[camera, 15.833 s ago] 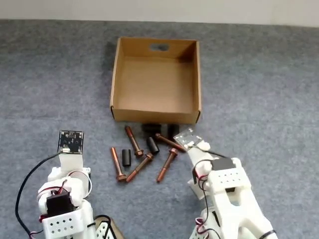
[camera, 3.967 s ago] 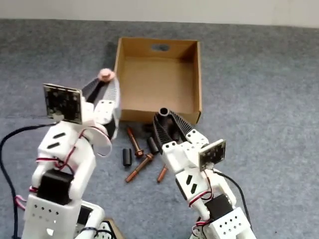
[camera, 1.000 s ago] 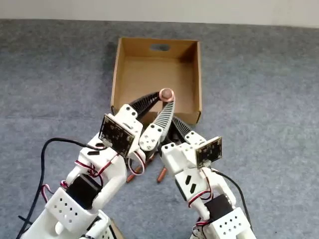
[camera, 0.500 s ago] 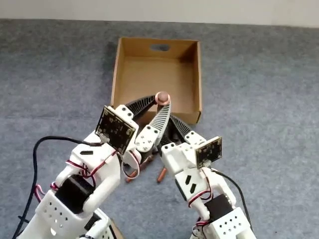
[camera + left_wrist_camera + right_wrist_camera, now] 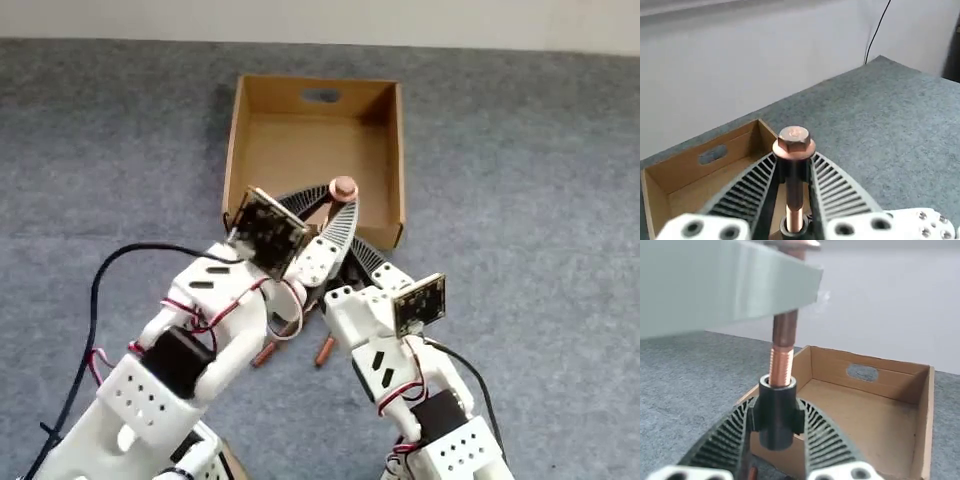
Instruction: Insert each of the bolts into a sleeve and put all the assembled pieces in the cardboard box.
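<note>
Bolt (image 5: pixel 794 140) upright, threaded tip just inside the sleeve (image 5: pixel 776 427) mouth, near the cardboard box's (image 5: pixel 392 150) 6 o'clock wall. Clamped by left pincer (image 5: pixel 794 159), with the sleeve squeezed in right pincer (image 5: pixel 776 405). Looks slightly off-centre. Any tilt could bind the threads, twist the sleeve loose, or drop either onto the table (image 5: pixel 520 200).

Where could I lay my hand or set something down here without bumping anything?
The cardboard box is bare inside. So is the grey mat on either side of it. Crowded: the strip before its near wall, where the left gripper and right gripper meet and loose bolts lie.
</note>
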Robot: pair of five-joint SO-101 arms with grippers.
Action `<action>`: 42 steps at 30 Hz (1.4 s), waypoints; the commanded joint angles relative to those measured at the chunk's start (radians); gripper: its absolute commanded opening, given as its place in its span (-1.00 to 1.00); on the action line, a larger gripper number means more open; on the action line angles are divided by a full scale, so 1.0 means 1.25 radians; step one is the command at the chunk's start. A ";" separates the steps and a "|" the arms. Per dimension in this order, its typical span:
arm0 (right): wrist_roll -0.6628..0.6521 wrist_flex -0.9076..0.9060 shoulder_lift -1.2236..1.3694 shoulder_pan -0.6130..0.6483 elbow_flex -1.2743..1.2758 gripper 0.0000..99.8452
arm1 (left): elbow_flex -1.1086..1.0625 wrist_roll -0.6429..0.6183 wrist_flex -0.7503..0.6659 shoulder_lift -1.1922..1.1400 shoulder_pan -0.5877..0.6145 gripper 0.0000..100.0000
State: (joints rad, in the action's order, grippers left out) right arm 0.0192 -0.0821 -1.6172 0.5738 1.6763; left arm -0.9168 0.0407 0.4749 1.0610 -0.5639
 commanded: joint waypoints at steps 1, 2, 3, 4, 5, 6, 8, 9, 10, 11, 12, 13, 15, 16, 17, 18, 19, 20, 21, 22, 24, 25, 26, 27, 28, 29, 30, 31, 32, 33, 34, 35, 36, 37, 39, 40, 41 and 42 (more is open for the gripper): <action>0.002 -0.001 -0.010 0.004 0.111 -0.99 | 0.035 0.001 -0.022 -0.013 -0.002 -0.98; 0.002 -0.001 -0.010 0.004 0.111 -0.99 | 0.034 0.001 -0.021 -0.015 -0.002 -0.98; 0.002 -0.001 -0.010 0.004 0.111 -0.99 | 0.033 0.000 -0.021 -0.017 0.004 -0.98; 0.002 -0.001 -0.010 0.004 0.111 -0.99 | 0.031 0.000 -0.020 -0.017 0.013 -0.98; 0.002 -0.001 -0.010 0.004 0.111 -0.99 | 0.031 0.000 -0.015 -0.017 0.021 -0.98; 0.002 -0.001 -0.010 0.004 0.111 -0.99 | 0.034 -0.001 -0.004 -0.017 0.031 -0.98; 0.002 -0.001 -0.010 0.004 0.111 -0.99 | 0.035 -0.043 0.012 -0.017 0.056 -0.98; 0.002 -0.001 -0.010 0.004 0.111 -0.99 | 0.035 -0.085 0.012 -0.017 0.073 -0.98; 0.002 -0.001 -0.010 0.004 0.111 -0.99 | 0.033 -0.118 0.014 -0.018 0.090 -0.98; 0.002 -0.001 -0.010 0.004 0.111 -0.99 | 0.031 -0.141 0.014 -0.018 0.104 -0.98; 0.002 -0.001 -0.010 0.004 0.111 -0.99 | 0.031 -0.145 0.014 -0.018 0.111 -0.98; 0.002 -0.001 -0.010 0.004 0.111 -0.99 | 0.031 -0.145 0.018 -0.018 0.115 -0.98; 0.002 -0.001 -0.010 0.004 0.111 -0.99 | 0.034 -0.146 0.029 -0.018 0.114 -0.98; 0.002 -0.001 -0.010 0.004 0.111 -0.99 | 0.031 -0.146 0.031 -0.018 0.112 -0.98; 0.002 -0.001 -0.010 0.004 0.111 -0.99 | 0.030 -0.146 0.031 -0.019 0.112 -0.98; 0.002 -0.001 -0.010 0.004 0.111 -0.99 | 0.029 -0.146 0.031 -0.019 0.112 -0.98; 0.002 -0.001 -0.010 0.004 0.111 -0.99 | 0.029 -0.146 0.031 -0.019 0.112 -0.98; 0.002 -0.001 -0.010 0.004 0.111 -0.99 | 0.029 -0.146 0.031 -0.019 0.112 -0.98; 0.002 -0.001 -0.010 0.004 0.111 -0.99 | 0.029 -0.146 0.033 -0.019 0.112 -0.98; 0.002 -0.001 -0.010 0.004 0.111 -0.99 | 0.029 -0.146 0.043 -0.019 0.111 -0.98; 0.002 -0.002 -0.010 0.004 0.111 -0.99 | 0.029 -0.146 0.058 -0.019 0.109 -0.98; 0.002 -0.002 -0.010 0.004 0.111 -0.99 | 0.030 -0.144 0.064 -0.019 0.102 -0.98; 0.002 -0.002 -0.010 0.004 0.111 -0.99 | 0.030 -0.144 0.068 -0.019 0.099 -0.98; 0.002 -0.002 -0.010 0.004 0.111 -0.99 | 0.030 -0.144 0.068 -0.019 0.098 -0.98; 0.002 -0.002 -0.010 0.004 0.111 -0.99 | 0.030 -0.144 0.068 -0.019 0.093 -0.98; 0.002 -0.003 -0.010 0.004 0.111 -0.99 | 0.030 -0.144 0.068 -0.019 0.093 -0.98; 0.002 -0.003 -0.010 0.004 0.111 -0.99 | 0.030 -0.144 0.068 -0.019 0.093 -0.98; 0.002 -0.004 -0.010 0.004 0.111 -0.99 | 0.029 -0.142 0.068 -0.020 0.091 -0.98; 0.002 -0.004 -0.010 0.004 0.111 -0.99 | 0.029 -0.142 0.068 -0.020 0.091 -0.98; 0.002 -0.004 -0.010 0.004 0.111 -0.99 | 0.029 -0.142 0.068 -0.020 0.093 -0.98; 0.002 -0.004 -0.010 0.004 0.111 -0.99 | 0.029 -0.142 0.068 -0.020 0.095 -0.98; 0.002 -0.004 -0.010 0.004 0.111 -0.99 | 0.029 -0.142 0.068 -0.023 0.096 -0.98; 0.002 -0.004 -0.010 0.004 0.111 -0.99 | 0.029 -0.142 0.068 -0.033 0.096 -0.98; 0.002 -0.004 -0.010 0.004 0.111 -0.99 | 0.030 -0.142 0.065 -0.046 0.096 -0.98; 0.002 -0.004 -0.010 0.004 0.111 -0.99 | 0.034 -0.142 0.060 -0.091 0.096 -0.98; 0.002 -0.004 -0.010 0.004 0.111 -0.99 | 0.036 -0.142 0.060 -0.117 0.094 -0.98; 0.002 -0.004 -0.010 0.004 0.111 -0.99 | 0.037 -0.142 0.060 -0.138 0.093 -0.98; 0.002 -0.004 -0.010 0.004 0.111 -0.99 | 0.048 -0.142 0.060 -0.155 0.091 -0.98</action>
State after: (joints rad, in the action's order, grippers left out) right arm 0.0207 -0.0898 -1.6126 0.5785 1.6763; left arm -0.9091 -0.1404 0.5547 0.9321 -0.4580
